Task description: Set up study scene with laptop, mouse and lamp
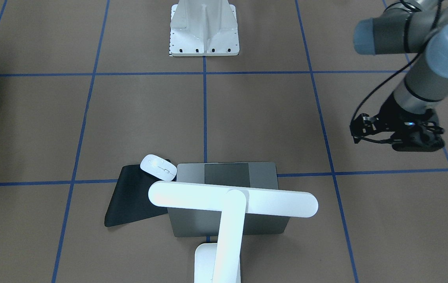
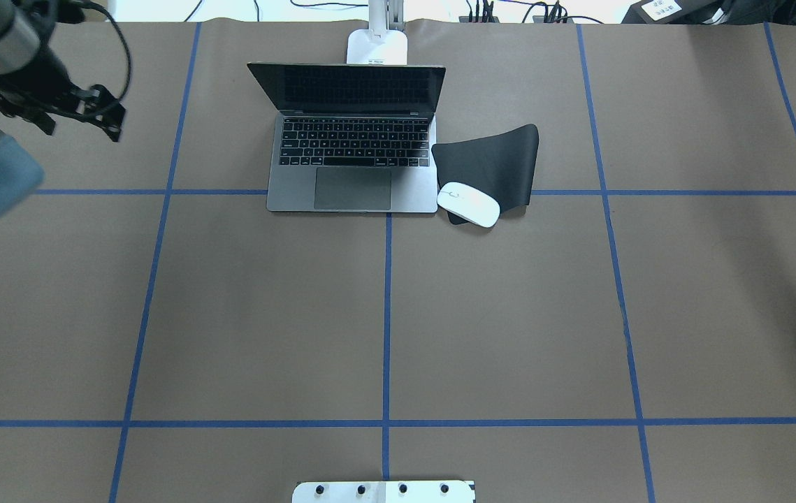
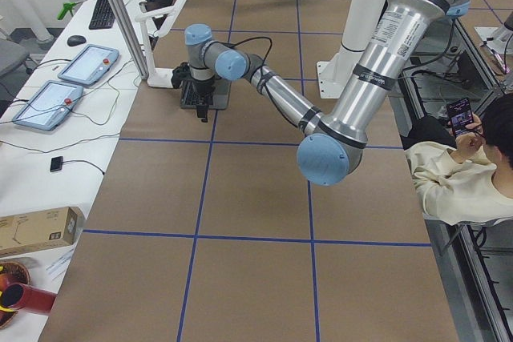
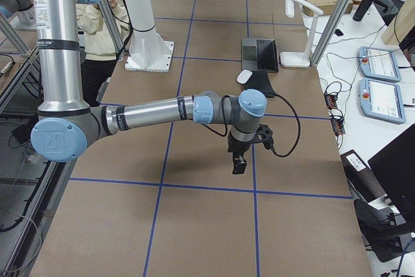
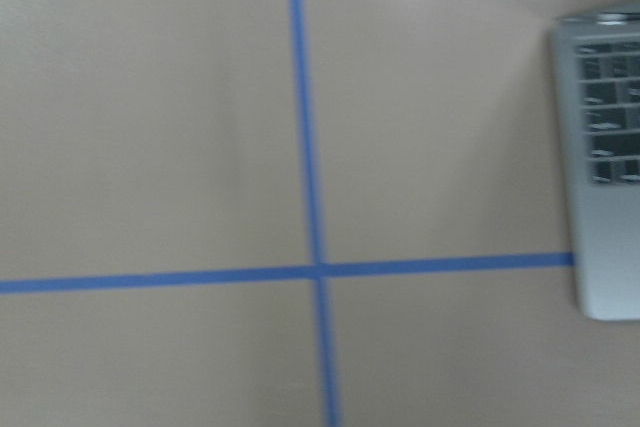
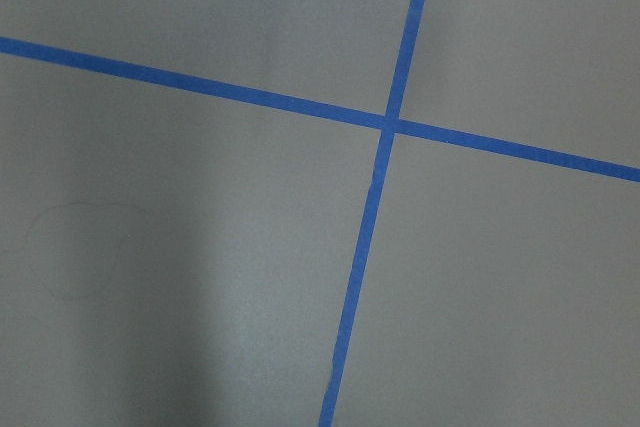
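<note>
The left hand point(image 1: 417, 144) hovers over the bench point(image 2: 384, 314), well apart from the open laptop point(image 2: 352, 188); the lamp point(image 2: 377, 47) stands just behind its screen. The mouse point(image 2: 468, 204) lies on the near corner of the black mat point(image 2: 502, 157), just beside the laptop. The right hand point(image 4: 238, 163) hangs above the bench. Both hands are open

Opposed overhead and front views, laptop point(image 2: 352, 140) shared
</note>
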{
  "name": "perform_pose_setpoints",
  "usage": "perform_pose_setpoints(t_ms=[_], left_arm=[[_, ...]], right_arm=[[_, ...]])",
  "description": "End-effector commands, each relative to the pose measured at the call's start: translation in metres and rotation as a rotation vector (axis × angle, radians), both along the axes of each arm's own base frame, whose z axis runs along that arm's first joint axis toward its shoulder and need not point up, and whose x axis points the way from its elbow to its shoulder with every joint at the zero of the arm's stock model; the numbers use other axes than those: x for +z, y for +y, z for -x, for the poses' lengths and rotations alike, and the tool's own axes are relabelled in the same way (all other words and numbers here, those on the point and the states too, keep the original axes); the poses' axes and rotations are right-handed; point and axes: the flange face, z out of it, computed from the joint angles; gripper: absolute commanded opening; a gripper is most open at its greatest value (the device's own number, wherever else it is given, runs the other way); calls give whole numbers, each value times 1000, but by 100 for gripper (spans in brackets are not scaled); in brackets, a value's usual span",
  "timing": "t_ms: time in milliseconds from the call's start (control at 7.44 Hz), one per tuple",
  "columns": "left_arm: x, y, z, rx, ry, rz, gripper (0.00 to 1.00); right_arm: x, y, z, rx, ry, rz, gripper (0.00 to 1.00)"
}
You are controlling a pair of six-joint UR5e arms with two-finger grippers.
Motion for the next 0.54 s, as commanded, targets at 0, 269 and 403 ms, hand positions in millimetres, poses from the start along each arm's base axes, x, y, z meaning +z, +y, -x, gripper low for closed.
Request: perform_pose_setpoints(t_ms=[0,269,403], left_arm=[[83,-43,102,69,14,3,99],[140,-55,169,106,-2,-6,99],[170,-48,198,100,-8,5,99]], right_arm=[[7,4,-7,12,4,5,100],[11,7,-9,16,8,-9,100],[12,8,-10,18,12,-7,100]])
